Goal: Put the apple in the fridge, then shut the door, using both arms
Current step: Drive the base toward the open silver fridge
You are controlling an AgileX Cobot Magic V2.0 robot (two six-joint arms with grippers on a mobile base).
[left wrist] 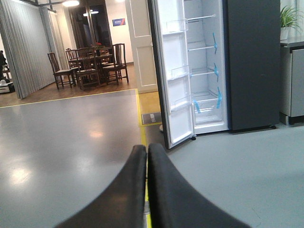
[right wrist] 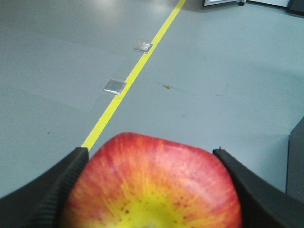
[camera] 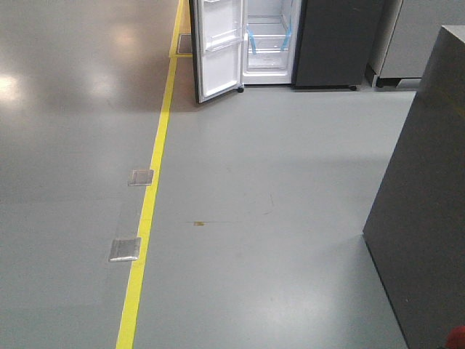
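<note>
The red and yellow apple (right wrist: 152, 185) fills the bottom of the right wrist view, and my right gripper (right wrist: 150, 152) is shut on it, one black finger (right wrist: 57, 190) on each side. A red sliver of the apple (camera: 458, 338) shows at the front view's bottom right corner. The fridge (camera: 270, 36) (left wrist: 205, 71) stands far ahead across the floor, its white interior and shelves showing. Its door (camera: 218, 47) (left wrist: 173, 76) is swung wide open to the left. My left gripper (left wrist: 146, 149) is shut with nothing in it, fingers pressed together, pointing toward the fridge.
A yellow floor line (camera: 149, 211) (right wrist: 128, 78) runs toward the fridge, with two metal floor plates (camera: 125, 249) beside it. A dark grey counter (camera: 425, 211) stands close on the right. A dark cabinet (camera: 334, 40) adjoins the fridge. Wooden chairs and a table (left wrist: 90, 66) stand far left.
</note>
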